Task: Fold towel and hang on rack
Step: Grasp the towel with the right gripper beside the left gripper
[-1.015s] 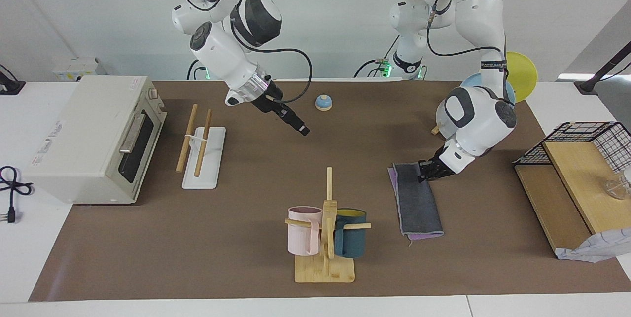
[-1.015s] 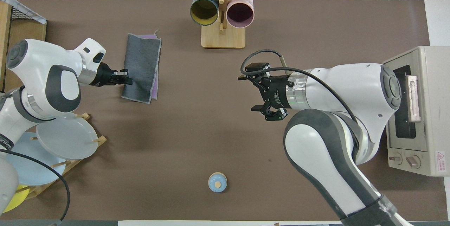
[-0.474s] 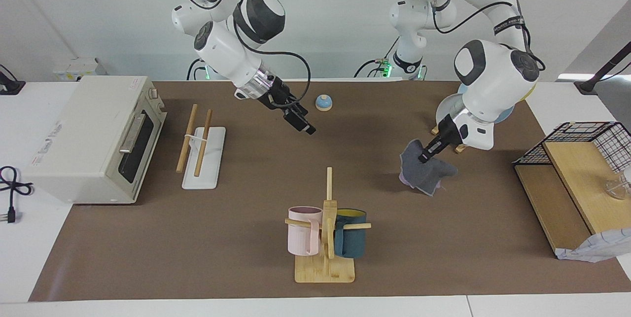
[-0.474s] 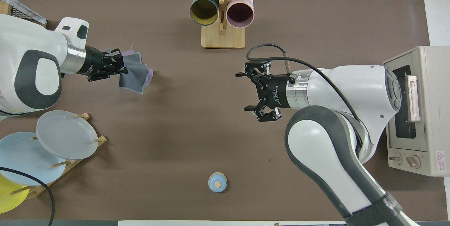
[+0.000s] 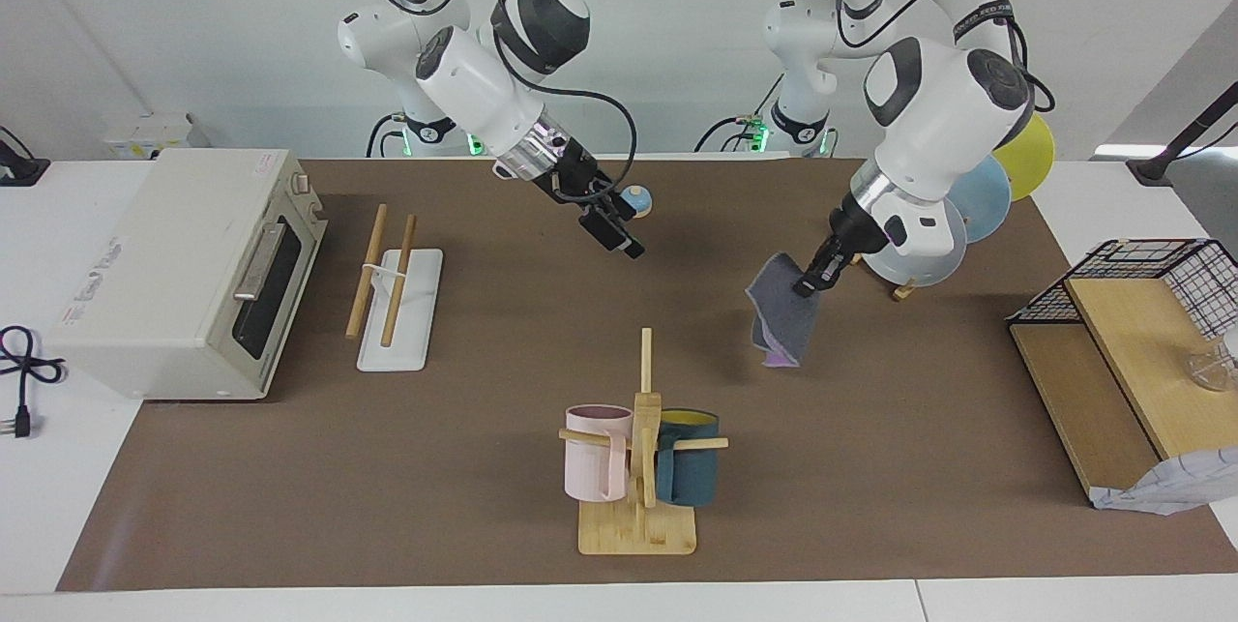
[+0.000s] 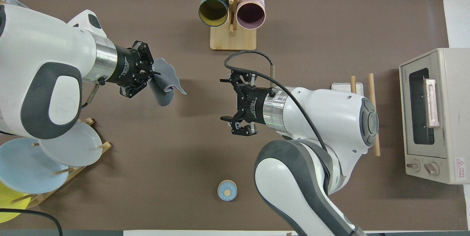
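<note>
White glossy arm shells, dark grey joint caps, silver wrist rings, black hands, black cables.

A brown mat covers the table. On it, toward the right arm's end, stands the toaster oven, and just beside it the rack on its flat white base. The bamboo mug stand with a pink and a dark mug sits under neither gripper. A small blue bell-like thing lies below the right arm. The plate stand sits toward the left arm's end; a wooden shelf unit seems to rest at the mat's edge.
</note>
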